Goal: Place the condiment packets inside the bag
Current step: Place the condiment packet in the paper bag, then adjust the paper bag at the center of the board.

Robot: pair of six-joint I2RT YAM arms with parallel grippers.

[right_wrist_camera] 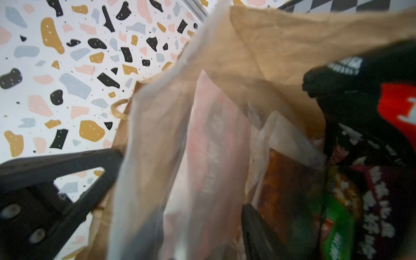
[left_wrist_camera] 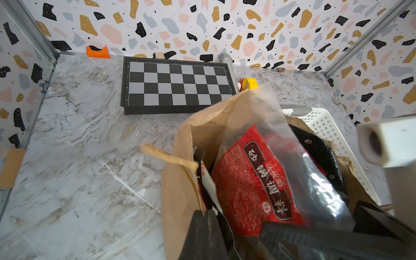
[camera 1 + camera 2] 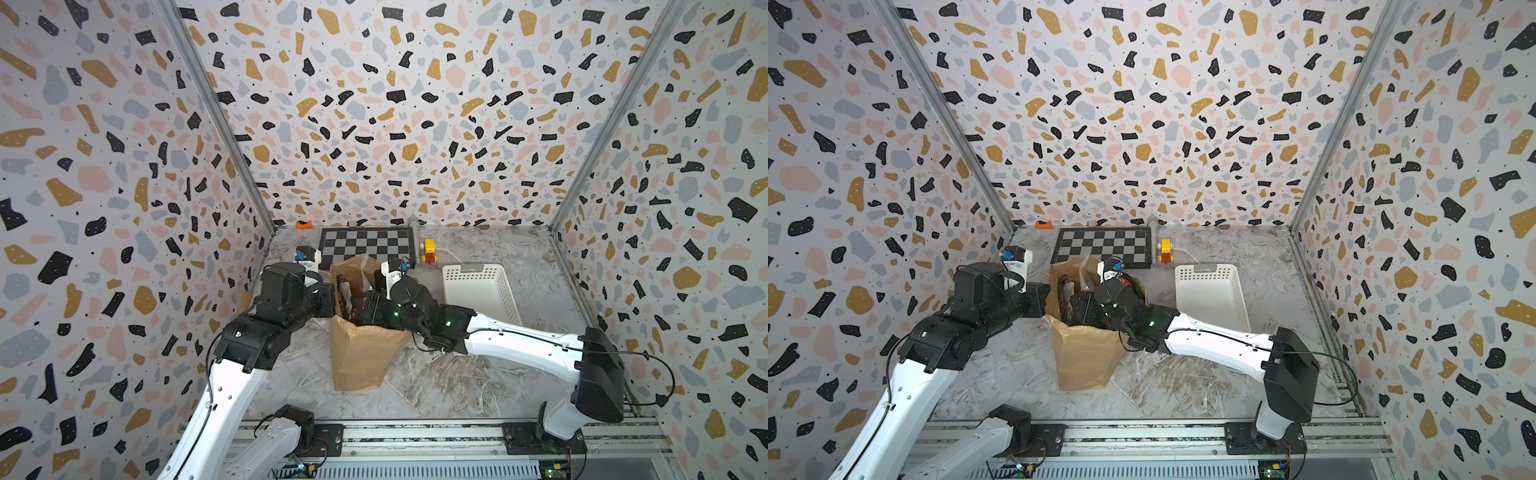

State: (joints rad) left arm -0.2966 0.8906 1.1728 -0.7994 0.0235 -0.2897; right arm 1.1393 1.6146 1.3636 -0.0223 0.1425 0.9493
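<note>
The brown paper bag (image 3: 361,357) (image 3: 1084,357) stands upright mid-table with its mouth open. My left gripper (image 3: 332,299) (image 2: 207,216) is shut on the bag's left rim. My right gripper (image 3: 365,309) (image 1: 202,225) reaches into the mouth from the right, open. A clear pouch with a red packet (image 2: 247,180) (image 1: 213,146) hangs loosely between its spread fingers. Inside the bag there are also a black-red packet (image 1: 371,135), a green one (image 1: 335,229) and a brownish one (image 1: 283,180).
A white perforated basket (image 3: 478,291) (image 3: 1208,291) sits right of the bag. A chessboard (image 3: 368,245), a yellow toy (image 3: 429,250) and an orange block (image 3: 304,225) lie along the back wall. Patterned walls close in three sides.
</note>
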